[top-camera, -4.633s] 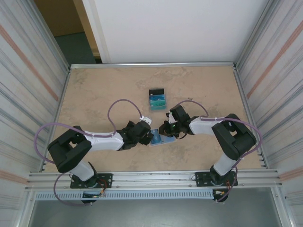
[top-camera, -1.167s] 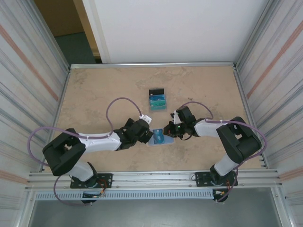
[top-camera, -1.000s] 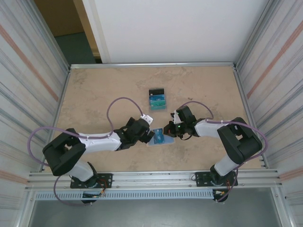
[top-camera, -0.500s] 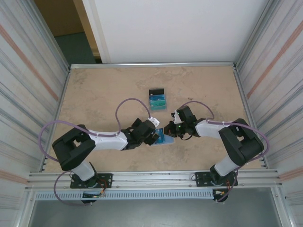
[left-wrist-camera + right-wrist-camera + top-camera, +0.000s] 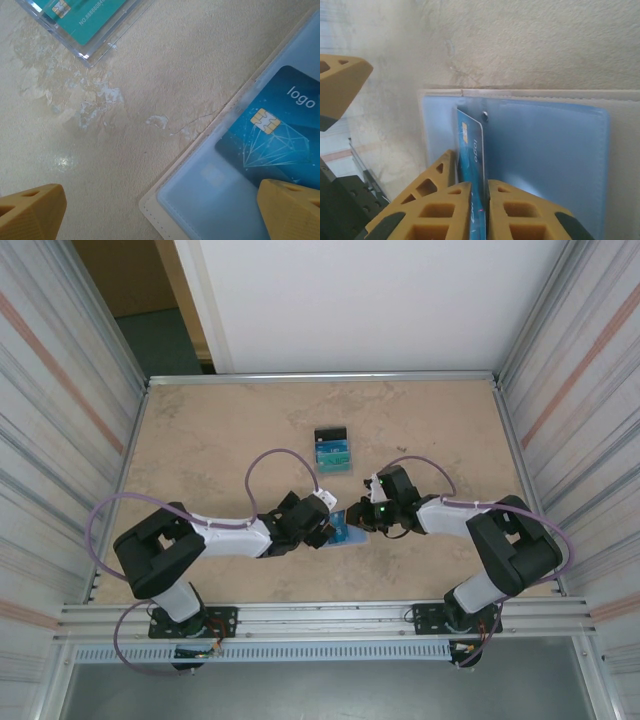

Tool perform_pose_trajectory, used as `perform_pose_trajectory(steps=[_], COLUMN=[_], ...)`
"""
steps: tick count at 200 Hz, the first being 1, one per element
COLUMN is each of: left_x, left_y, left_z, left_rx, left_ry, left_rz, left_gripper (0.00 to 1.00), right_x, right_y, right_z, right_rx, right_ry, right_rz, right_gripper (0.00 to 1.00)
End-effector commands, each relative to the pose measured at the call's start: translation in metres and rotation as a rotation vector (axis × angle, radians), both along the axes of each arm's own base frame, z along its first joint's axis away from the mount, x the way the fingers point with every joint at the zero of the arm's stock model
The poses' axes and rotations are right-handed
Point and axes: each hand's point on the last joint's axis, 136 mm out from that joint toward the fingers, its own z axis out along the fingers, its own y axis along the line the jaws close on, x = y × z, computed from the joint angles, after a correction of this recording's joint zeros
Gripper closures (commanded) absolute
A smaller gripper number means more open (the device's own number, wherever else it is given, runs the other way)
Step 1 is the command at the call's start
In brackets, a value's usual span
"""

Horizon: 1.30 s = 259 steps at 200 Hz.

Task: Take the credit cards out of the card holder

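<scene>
The card holder (image 5: 338, 537) lies open on the table between both arms, its tan edge and pale blue lining (image 5: 555, 150) facing up. A blue credit card (image 5: 280, 135) with a chip and a diamond print is held clear above it. My right gripper (image 5: 479, 182) is shut on that card's near edge, holding it on edge over the lining. My left gripper (image 5: 160, 210) is open just above the holder's corner (image 5: 150, 205), one finger (image 5: 292, 207) over the lining and the other over bare table.
A clear case with a teal card (image 5: 82, 17) lies just beyond the holder, shown in the top view as a small pile (image 5: 333, 450) with a black card at its far end. Metal walls enclose the table (image 5: 200, 440) on both sides.
The left arm has shifted slightly right, keeping its open gripper by the holder's left side. The right gripper has stayed on the blue card, hardly moving.
</scene>
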Motion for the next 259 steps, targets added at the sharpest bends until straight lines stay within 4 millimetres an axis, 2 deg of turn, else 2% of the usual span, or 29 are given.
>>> perform_pose_trajectory(steps=[1,32,68,96,156,200,259], left_x=[0.000,-0.001,-0.001,0.000,0.000,0.003,0.008], left_y=[0.005,0.006,0.006,0.007,0.012,0.015,0.012], left_z=[-0.005,-0.006,-0.005,-0.004,-0.004,0.004,0.025], left_rx=[0.024,0.018,0.015,0.017,0.033,0.028,-0.024], left_ry=[0.005,0.009,0.010,0.007,0.006,-0.010,-0.043], left_rz=[0.019,0.025,0.027,0.036,0.056,0.063,0.071], left_gripper=[0.01,0.01,0.01,0.01,0.01,0.01,0.01], right_x=[-0.004,-0.008,-0.006,-0.003,0.004,0.009,0.014], right_y=[0.012,0.023,0.023,0.016,-0.016,-0.026,-0.028], right_z=[0.010,0.002,-0.010,-0.014,-0.018,-0.002,0.034], right_rx=[0.049,0.041,-0.004,-0.047,-0.166,-0.201,-0.202], right_ry=[-0.018,-0.012,0.003,-0.006,-0.011,-0.063,-0.174], right_rz=[0.036,0.063,0.054,0.034,-0.014,-0.022,-0.006], right_gripper=[0.84,0.85,0.88,0.94,0.98,0.99,0.99])
